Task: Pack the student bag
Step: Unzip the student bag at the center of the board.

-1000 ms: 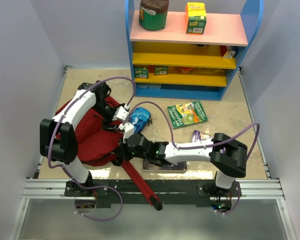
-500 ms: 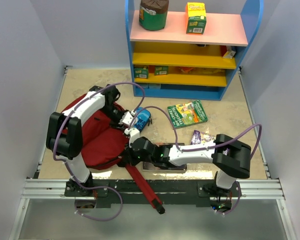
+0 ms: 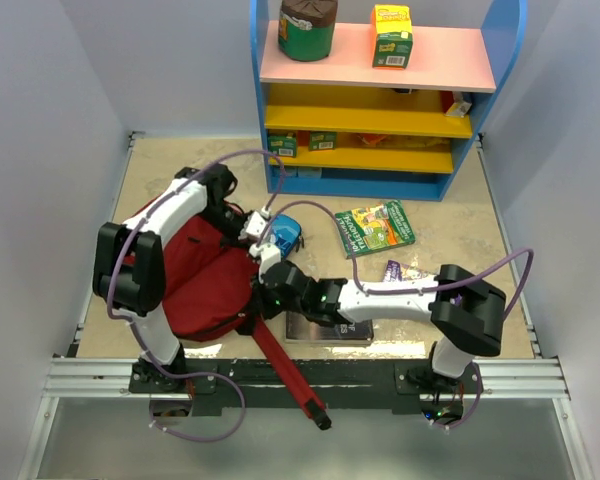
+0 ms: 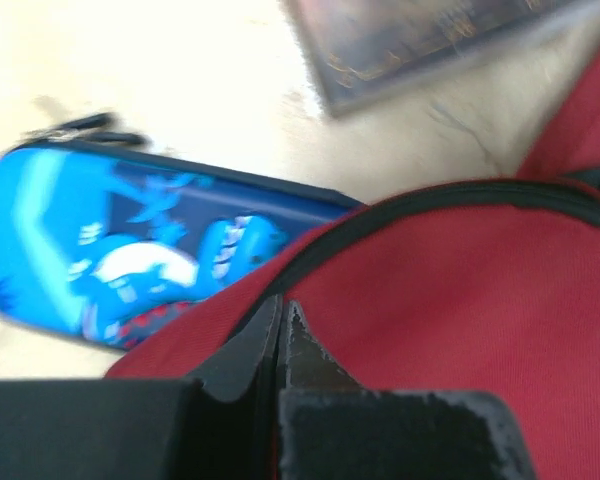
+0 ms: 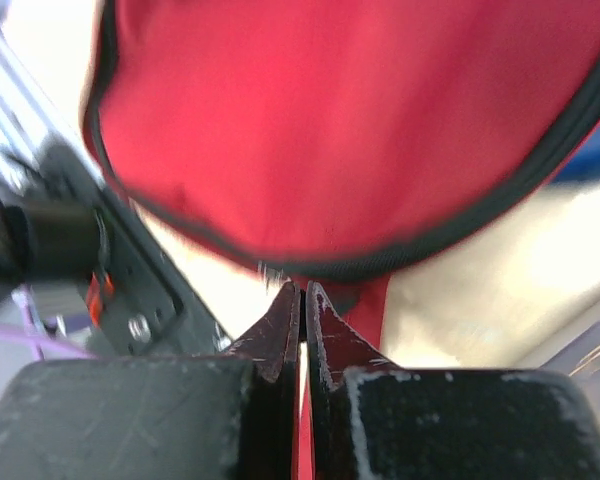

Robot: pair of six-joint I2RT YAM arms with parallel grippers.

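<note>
We see the dark red soft fabric backpack (image 3: 195, 285) lying left on the beige table (image 3: 460, 230), contents hidden. The left gripper (image 4: 282, 305) and right gripper (image 5: 302, 288) each pinch its edge, fingers closed. The blue pencil case (image 4: 110, 250) lies outside, touching it.

Table (image 3: 180, 170) seen from above – a pale, mottled beige top between white walls. A: dark red backpack (image 3: 195, 285) slumped on the left half, with one long strap (image 3: 285, 372) trailing past the near edge. B: blue pencil case (image 3: 283, 233), touching the backpack's right edge, which overlaps it. C: green book (image 3: 374, 227), face up and skewed, right of centre. D: small purple packet (image 3: 398, 271), near the book on its near side. E: flat dark item (image 3: 325, 330) at the near edge – kind unclear. F: blue shelf unit (image 3: 440, 58) standing at the far edge.
</note>
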